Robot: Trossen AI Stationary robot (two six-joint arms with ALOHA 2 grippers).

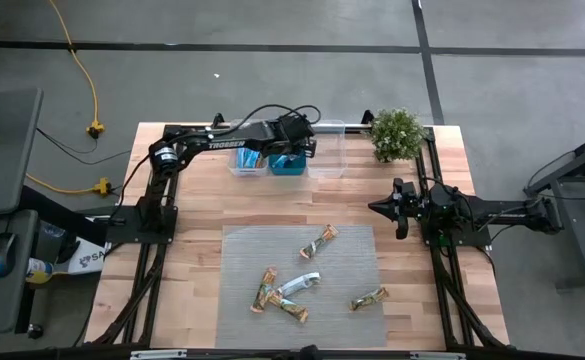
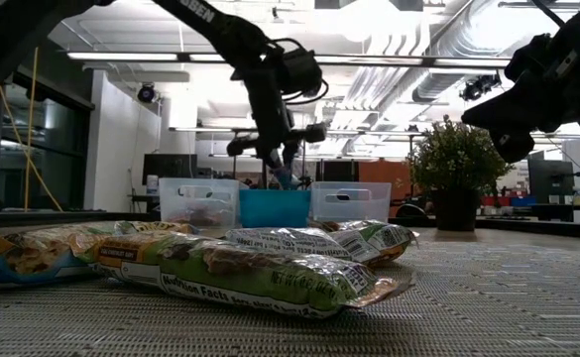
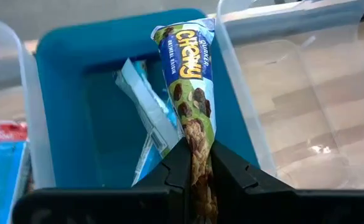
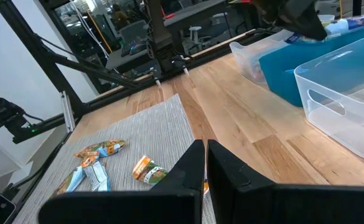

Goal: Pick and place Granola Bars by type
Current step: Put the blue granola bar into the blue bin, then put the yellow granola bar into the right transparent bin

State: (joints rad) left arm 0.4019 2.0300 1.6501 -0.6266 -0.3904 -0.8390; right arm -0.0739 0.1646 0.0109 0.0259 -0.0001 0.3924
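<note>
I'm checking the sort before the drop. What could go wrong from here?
1. The left tool pinches the Chewy bar by one end above the teal bin; its free end is over the teal bin too and should land there.
2. The teal bin already holds a light blue bar, apparently another type, so the types could get mixed.

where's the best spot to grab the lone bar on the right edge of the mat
Take the bar across its narrow middle, coming straight down from above. It lies flat on the mat, apart from the other bars, so the jaws can straddle its width with room either side.
</note>
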